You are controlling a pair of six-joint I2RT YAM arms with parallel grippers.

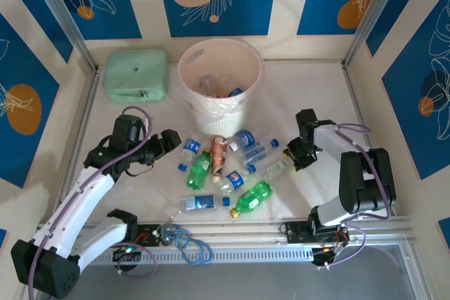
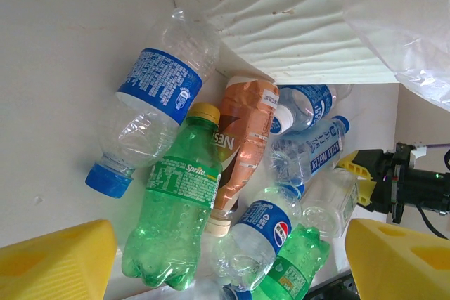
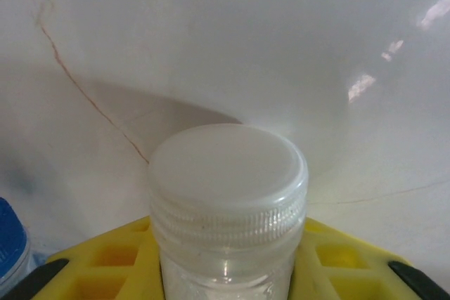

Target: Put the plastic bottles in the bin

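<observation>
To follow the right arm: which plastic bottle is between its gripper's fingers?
The small clear bottle with the white ribbed cap. The yellow fingers of the right gripper flank its neck; no other bottle is between them.

Left arm, right arm: white links, black joint housings, lilac cables looped alongside. Gripper fingers yellow, recessed. Green LED on left wrist.
</observation>
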